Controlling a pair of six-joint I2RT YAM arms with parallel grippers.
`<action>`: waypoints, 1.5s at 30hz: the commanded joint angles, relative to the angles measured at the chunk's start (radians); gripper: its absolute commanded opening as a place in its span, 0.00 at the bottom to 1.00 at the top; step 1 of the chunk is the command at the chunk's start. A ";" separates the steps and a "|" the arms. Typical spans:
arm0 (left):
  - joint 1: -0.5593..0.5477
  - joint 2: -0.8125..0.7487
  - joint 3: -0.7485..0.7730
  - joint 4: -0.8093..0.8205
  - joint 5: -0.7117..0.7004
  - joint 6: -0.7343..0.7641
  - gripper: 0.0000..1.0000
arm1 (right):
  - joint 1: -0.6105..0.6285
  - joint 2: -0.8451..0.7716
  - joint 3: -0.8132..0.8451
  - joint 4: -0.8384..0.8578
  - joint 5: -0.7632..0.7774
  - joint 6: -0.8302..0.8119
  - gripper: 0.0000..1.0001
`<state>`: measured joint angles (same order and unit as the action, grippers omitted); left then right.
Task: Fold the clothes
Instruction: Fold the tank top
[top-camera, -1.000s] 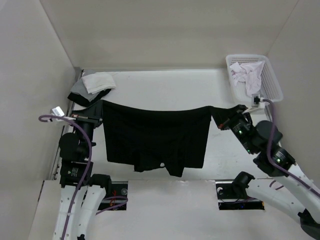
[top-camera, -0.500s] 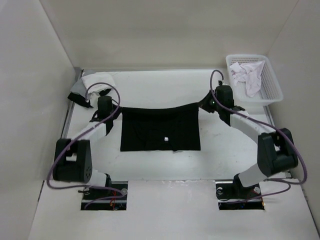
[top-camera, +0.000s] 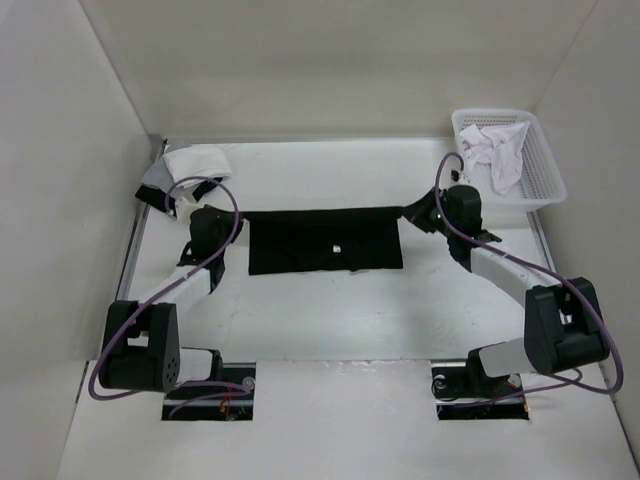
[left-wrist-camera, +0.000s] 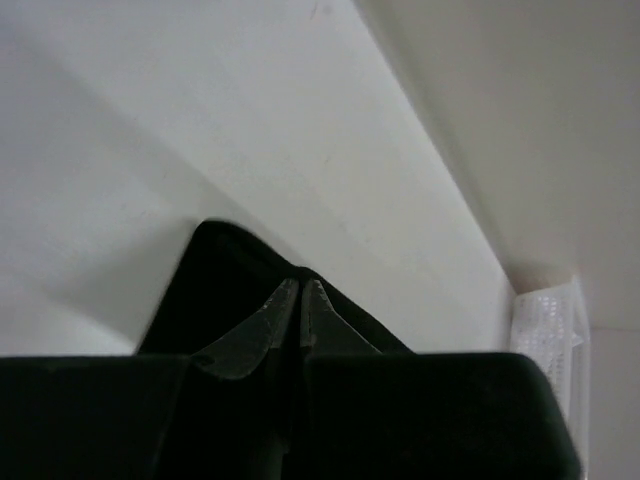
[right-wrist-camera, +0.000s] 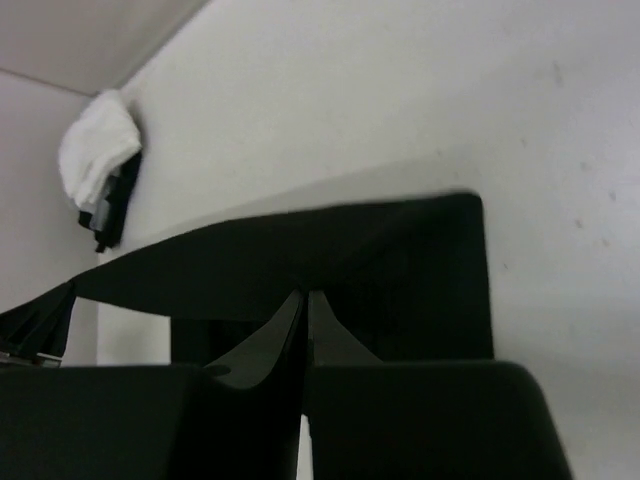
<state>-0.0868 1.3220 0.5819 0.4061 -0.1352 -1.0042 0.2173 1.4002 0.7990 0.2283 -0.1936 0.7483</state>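
Shirt, place: the black shirt (top-camera: 325, 240) is held up off the table (top-camera: 330, 320) by its upper edge, just above the middle of the top view.
Shirt, long axis: it runs left to right across the frame as a wide, low band with a straight lower edge.
Shirt, ends: the upper edge runs nearly straight to both corners. Which edge is collar or hem cannot be told.
White tag (top-camera: 337, 249): a small pale spot on the fabric, slightly right of the band's middle.
Left gripper (top-camera: 238, 222): at the band's upper left corner. In the left wrist view its fingers (left-wrist-camera: 283, 310) are pressed together with a corner of black fabric pinched at the tips.
Right gripper (top-camera: 412, 214): at the upper right corner. In the right wrist view its fingers (right-wrist-camera: 288, 325) are nearly touching, nipping the cloth's edge.
Basket (top-camera: 545, 160): in the upper right of the frame, holding a wrinkled white garment (top-camera: 495, 150).
Stack of cloths (top-camera: 190, 168): in the upper left of the frame, apart from the shirt.
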 joint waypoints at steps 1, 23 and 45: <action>-0.001 -0.062 -0.117 0.082 0.026 -0.011 0.02 | 0.000 -0.033 -0.108 0.112 0.003 0.036 0.04; -0.003 -0.491 -0.484 -0.078 0.081 0.044 0.12 | -0.005 -0.231 -0.480 0.092 0.056 0.112 0.13; -0.162 -0.373 -0.307 0.037 0.039 0.061 0.22 | -0.037 0.155 -0.343 0.290 -0.095 0.226 0.41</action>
<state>-0.2310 0.9245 0.2176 0.3485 -0.0715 -0.9684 0.1799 1.4944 0.4282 0.4419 -0.2203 0.9138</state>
